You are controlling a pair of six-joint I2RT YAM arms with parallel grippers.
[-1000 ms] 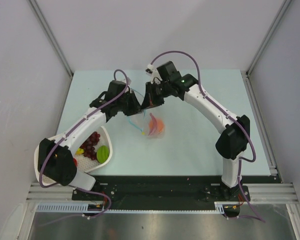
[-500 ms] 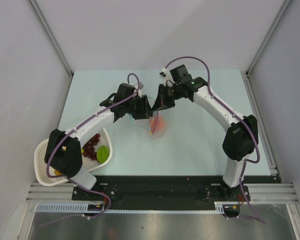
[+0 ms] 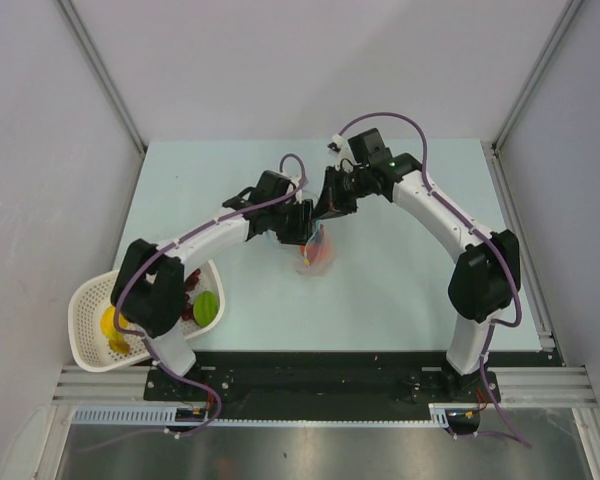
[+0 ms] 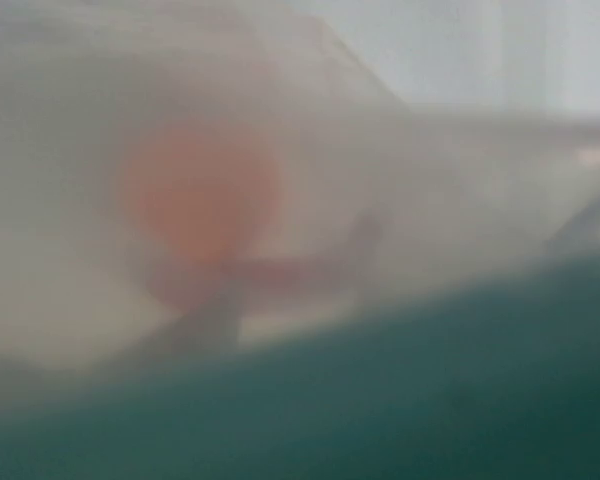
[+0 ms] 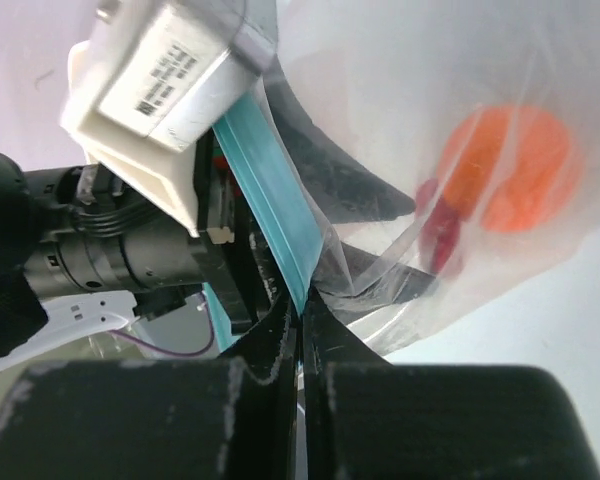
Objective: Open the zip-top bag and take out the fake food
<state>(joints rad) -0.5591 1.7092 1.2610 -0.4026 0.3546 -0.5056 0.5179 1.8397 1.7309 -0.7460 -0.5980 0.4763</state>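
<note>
Top: zip-top bag (image 3: 315,256) mid-table, nearer the far edge, between left gripper (image 3: 298,226) and right gripper (image 3: 329,208). Basket (image 3: 88,318) holding fake food (image 3: 205,308) overhangs the near-left corner.
Left wrist: all blur, orange ball (image 4: 200,195) behind plastic; left pincer state can't tell.
Right wrist: right pincer pinches the teal zip strip (image 5: 270,190).

**Colours across the pale table**

The clear crinkly plastic zip-top bag (image 5: 400,100) has a teal zip strip (image 5: 270,190) at its mouth; inside sit a round orange toy ball (image 5: 510,170) and a small red plastic piece (image 5: 440,225); the white mesh plastic basket (image 3: 88,300) holds a green oval toy (image 3: 206,307), a yellow toy piece (image 3: 110,325) and dark red-purple toy grapes (image 3: 188,295); the flat tabletop (image 3: 400,290) is pale mint; the white robot arms (image 3: 435,215) have black joints (image 3: 477,280) and purple cables (image 3: 380,118).
</note>
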